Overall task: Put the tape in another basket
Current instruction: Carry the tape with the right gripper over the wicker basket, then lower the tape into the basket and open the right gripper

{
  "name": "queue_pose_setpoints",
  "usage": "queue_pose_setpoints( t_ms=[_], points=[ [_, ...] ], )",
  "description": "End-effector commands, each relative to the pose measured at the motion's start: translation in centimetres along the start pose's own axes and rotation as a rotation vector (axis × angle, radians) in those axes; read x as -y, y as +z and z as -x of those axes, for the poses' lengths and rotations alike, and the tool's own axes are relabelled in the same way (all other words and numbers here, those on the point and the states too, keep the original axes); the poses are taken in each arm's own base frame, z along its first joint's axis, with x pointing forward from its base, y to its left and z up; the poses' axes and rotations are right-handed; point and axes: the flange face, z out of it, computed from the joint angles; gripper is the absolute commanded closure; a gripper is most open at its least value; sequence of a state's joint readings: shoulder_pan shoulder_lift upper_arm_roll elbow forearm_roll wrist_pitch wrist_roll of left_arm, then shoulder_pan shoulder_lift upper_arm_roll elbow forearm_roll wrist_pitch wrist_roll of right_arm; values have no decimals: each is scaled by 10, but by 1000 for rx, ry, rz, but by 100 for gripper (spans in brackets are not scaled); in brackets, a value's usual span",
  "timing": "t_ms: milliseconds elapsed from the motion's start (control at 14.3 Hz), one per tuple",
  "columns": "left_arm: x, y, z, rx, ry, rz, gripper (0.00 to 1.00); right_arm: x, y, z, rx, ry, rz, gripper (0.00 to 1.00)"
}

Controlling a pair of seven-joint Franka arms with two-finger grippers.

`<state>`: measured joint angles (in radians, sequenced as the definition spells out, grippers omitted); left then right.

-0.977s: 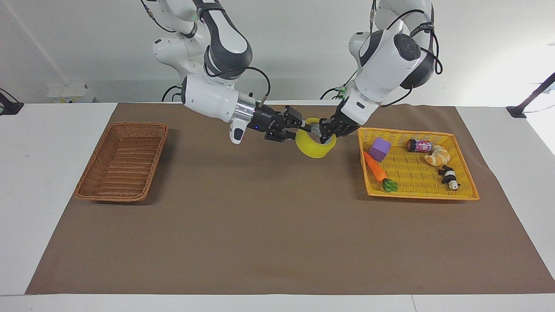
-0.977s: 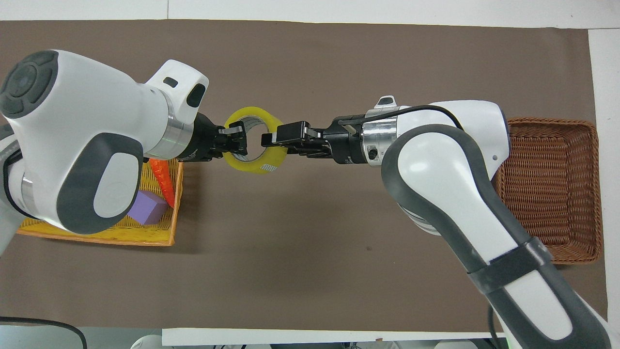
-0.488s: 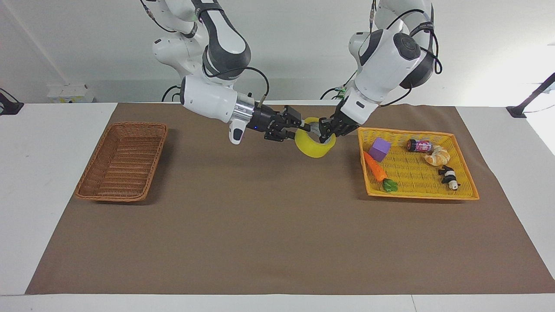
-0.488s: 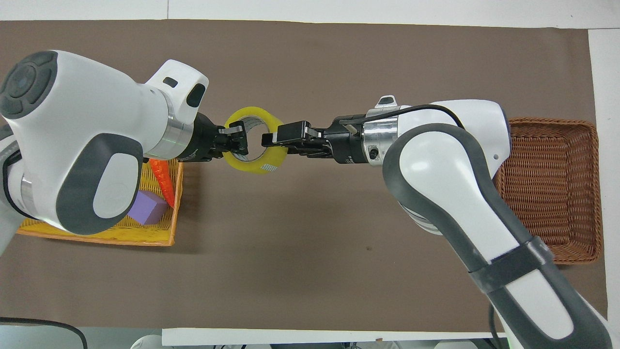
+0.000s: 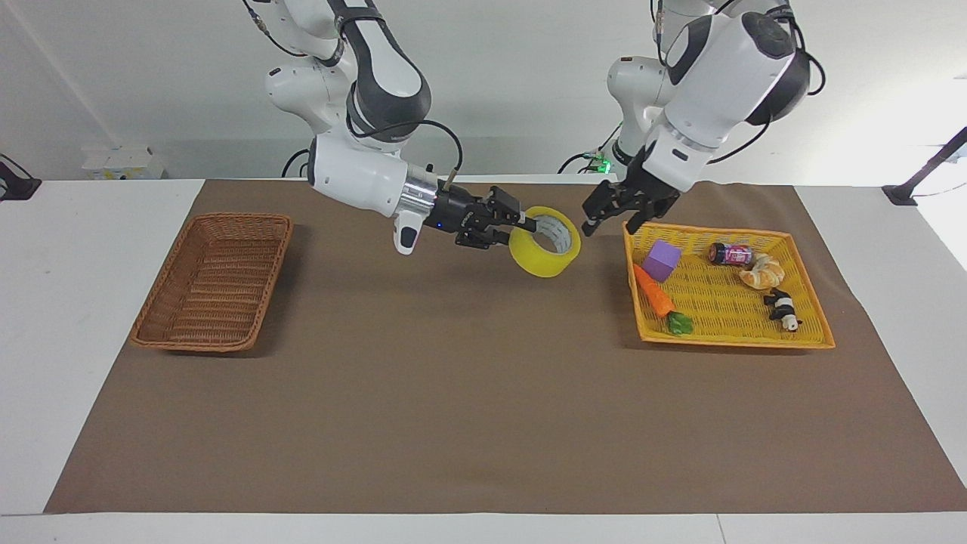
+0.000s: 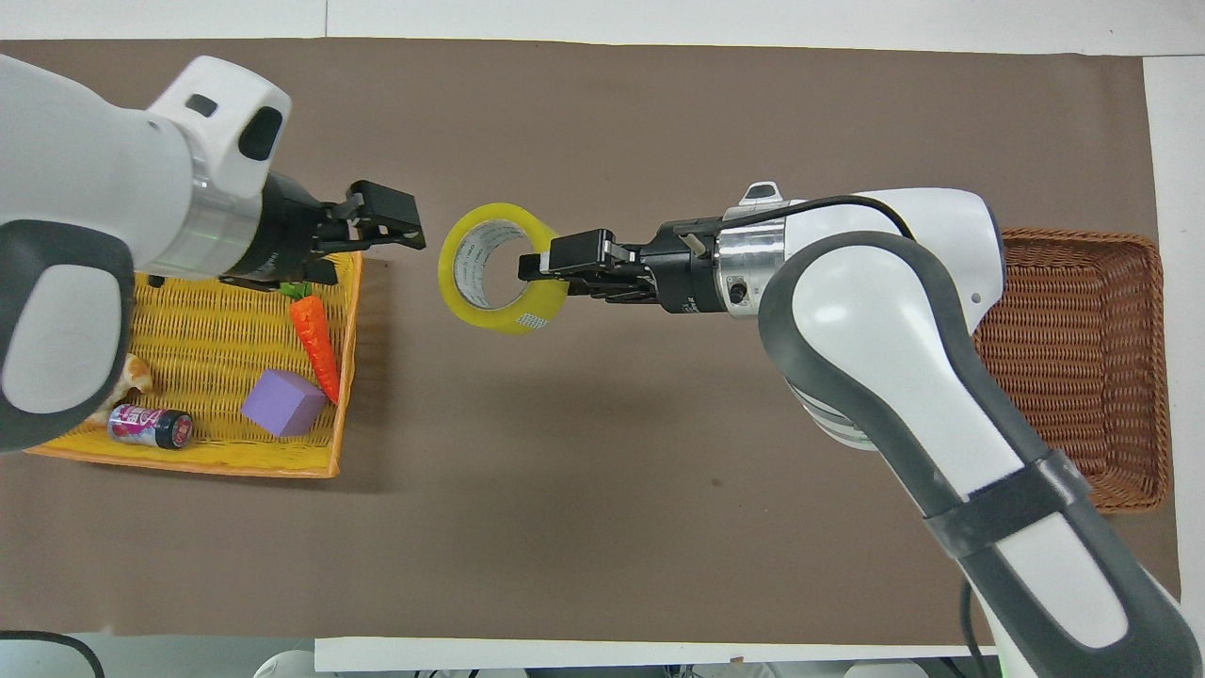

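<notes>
The tape (image 5: 538, 258), a yellow roll with a pale core, hangs in the air over the brown mat between the two baskets. My right gripper (image 5: 531, 224) is shut on its rim, one finger inside the core; it also shows in the overhead view (image 6: 538, 268) holding the tape (image 6: 508, 318). My left gripper (image 5: 609, 225) is open and empty, raised beside the tape over the yellow tray's edge (image 6: 414, 226). The brown wicker basket (image 5: 245, 218) stands empty at the right arm's end of the table (image 6: 1073, 235).
The yellow-orange tray basket (image 5: 736, 341) at the left arm's end holds a purple cube (image 5: 662, 260), a carrot (image 5: 654, 291), a small can (image 5: 730, 254), a bread roll (image 5: 763, 272) and a panda toy (image 5: 782, 310). A brown mat (image 5: 453, 393) covers the table.
My left gripper has let go of the tape, opened and drawn back and up toward the yellow tray. The tape stays in my right gripper, shifted slightly toward the wicker basket.
</notes>
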<state>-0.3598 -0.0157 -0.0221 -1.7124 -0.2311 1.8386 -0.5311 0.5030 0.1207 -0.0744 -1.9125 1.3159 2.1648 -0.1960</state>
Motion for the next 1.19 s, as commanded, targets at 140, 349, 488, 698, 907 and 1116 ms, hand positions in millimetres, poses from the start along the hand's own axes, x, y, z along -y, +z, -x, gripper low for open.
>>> queue_pose_setpoints(
  t_ms=[140, 349, 488, 698, 907, 1116],
  points=[
    [104, -47, -50, -60, 22, -109, 1, -51, -97, -35, 41, -62, 73, 100],
    [169, -63, -70, -64, 57, -154, 1, -109, -203, -48, 59, -76, 81, 100],
    [203, -71, -78, -75, 110, -226, 1, -155, -287, -37, 82, -78, 123, 100],
    [240, -80, -85, -77, 130, -251, 1, -222, -391, -8, 82, -102, 231, 100],
    [241, -78, -83, -70, 125, -252, 1, -266, -448, 8, 92, -129, 276, 100],
    [235, -79, -83, -84, 136, -250, 1, -312, -486, 7, 115, -117, 254, 100]
  ],
)
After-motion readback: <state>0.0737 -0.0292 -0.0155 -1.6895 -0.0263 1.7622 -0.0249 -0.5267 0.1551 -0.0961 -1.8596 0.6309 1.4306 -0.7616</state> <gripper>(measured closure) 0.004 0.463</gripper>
